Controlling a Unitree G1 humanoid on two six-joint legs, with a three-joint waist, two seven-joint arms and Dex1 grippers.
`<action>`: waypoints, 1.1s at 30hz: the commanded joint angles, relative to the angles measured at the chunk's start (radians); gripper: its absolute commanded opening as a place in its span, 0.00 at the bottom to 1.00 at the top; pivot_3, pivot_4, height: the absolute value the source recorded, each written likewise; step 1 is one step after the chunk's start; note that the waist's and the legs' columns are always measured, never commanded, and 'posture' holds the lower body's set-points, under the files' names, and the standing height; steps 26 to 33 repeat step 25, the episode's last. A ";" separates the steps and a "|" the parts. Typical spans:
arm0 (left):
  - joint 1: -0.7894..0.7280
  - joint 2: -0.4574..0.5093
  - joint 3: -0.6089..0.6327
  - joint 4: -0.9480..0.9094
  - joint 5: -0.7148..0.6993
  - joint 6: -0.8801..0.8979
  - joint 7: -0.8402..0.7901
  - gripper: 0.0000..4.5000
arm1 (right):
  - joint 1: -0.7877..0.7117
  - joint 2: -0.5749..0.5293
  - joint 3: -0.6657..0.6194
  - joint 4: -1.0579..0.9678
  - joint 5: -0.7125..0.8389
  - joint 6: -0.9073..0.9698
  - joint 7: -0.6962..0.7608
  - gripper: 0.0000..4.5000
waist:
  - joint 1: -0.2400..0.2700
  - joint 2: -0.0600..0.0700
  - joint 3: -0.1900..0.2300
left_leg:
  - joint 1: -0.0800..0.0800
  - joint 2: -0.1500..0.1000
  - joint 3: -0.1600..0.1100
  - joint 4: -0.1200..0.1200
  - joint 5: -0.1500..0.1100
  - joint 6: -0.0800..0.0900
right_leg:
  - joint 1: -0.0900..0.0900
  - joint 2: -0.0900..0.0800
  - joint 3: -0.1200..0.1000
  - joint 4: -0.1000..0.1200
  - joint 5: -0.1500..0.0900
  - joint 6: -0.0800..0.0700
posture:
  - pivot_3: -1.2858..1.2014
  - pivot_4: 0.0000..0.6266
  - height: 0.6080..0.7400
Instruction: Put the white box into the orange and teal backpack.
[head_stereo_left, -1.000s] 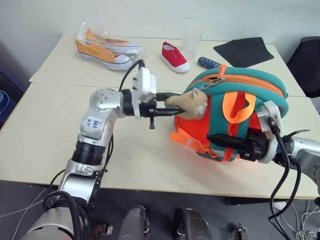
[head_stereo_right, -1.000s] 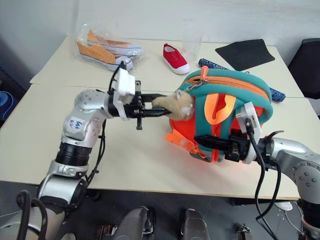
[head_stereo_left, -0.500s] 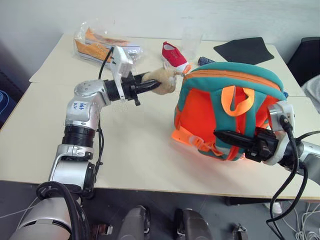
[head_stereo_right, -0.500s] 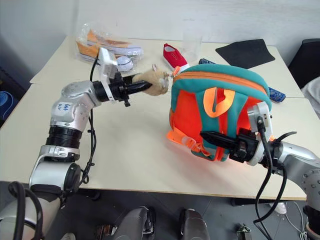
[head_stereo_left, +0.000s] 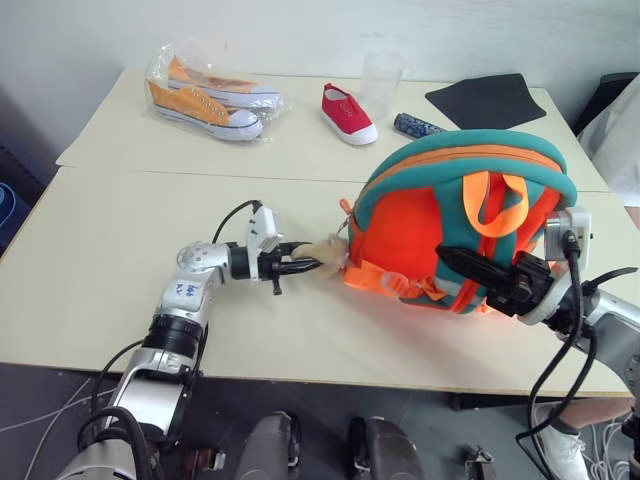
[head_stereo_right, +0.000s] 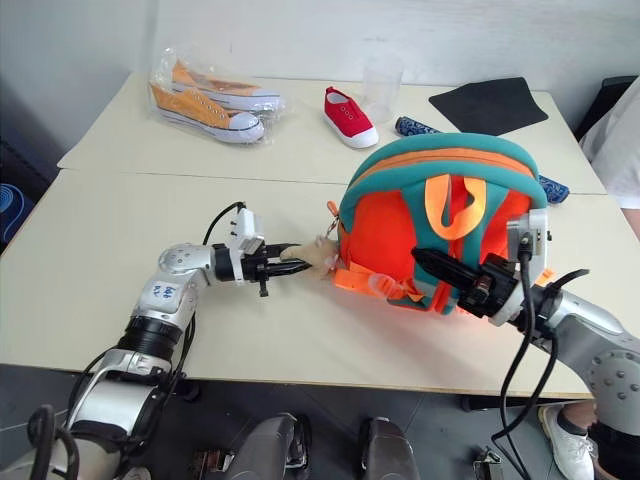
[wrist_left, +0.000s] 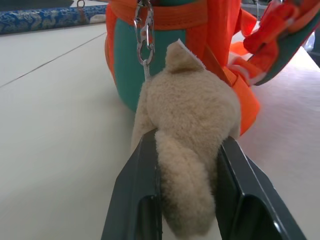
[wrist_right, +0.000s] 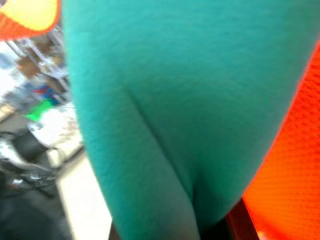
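Note:
The orange and teal backpack (head_stereo_left: 395, 225) stands on the table right of centre, its strap side toward me. Its tan plush bear (wrist_left: 190, 115) hangs from a clip at the pack's lower left. My left gripper (head_stereo_left: 308, 266) is low over the tabletop, shut on the bear, one finger on each side of it. At the pack's right side, my right gripper (head_stereo_left: 447, 262) points left and is shut on a teal strap (wrist_right: 150, 115) that runs between its fingers. The white box is out of view.
At the table's far side lie bagged orange sneakers (head_stereo_left: 205, 95), a red shoe (head_stereo_left: 350, 112), a clear cup (head_stereo_left: 380, 75), a blue patterned pouch (head_stereo_left: 418, 125) and a black mat (head_stereo_left: 490, 98). A person in white (head_stereo_left: 622, 130) stands at the right edge.
My left gripper has come down to the tabletop with the bear, after lifting it up and to the left. The backpack has settled lower and turned. The right gripper has barely moved.

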 joint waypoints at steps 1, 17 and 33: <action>0.055 0.091 0.077 -0.076 -0.033 0.012 -0.019 0.55 | 0.063 -0.029 0.008 -0.051 -0.158 -0.133 0.094 0.36 | -0.001 0.000 0.000 | 0.000 0.000 0.000 0.000 0.000 0.000 | 0.000 0.000 0.000 0.000 0.000 0.000 | 0.52 0.24 1.00; 0.603 0.366 0.320 -0.367 -0.034 -0.138 -0.024 1.00 | 0.294 -0.178 -0.143 0.522 -0.677 -0.974 0.595 0.99 | 0.004 0.003 0.000 | 0.016 -0.001 0.001 -0.011 -0.007 -0.001 | 0.012 -0.002 0.005 -0.008 0.000 0.000 | 0.52 0.24 1.00; 0.580 0.346 0.298 -0.386 -0.018 -0.155 0.060 1.00 | 0.241 -0.164 -0.115 0.707 -0.732 -1.100 0.585 0.99 | -0.003 0.004 0.000 | 0.016 -0.001 0.004 -0.016 -0.003 -0.009 | 0.006 -0.001 0.005 -0.003 -0.003 -0.005 | 0.52 0.24 1.00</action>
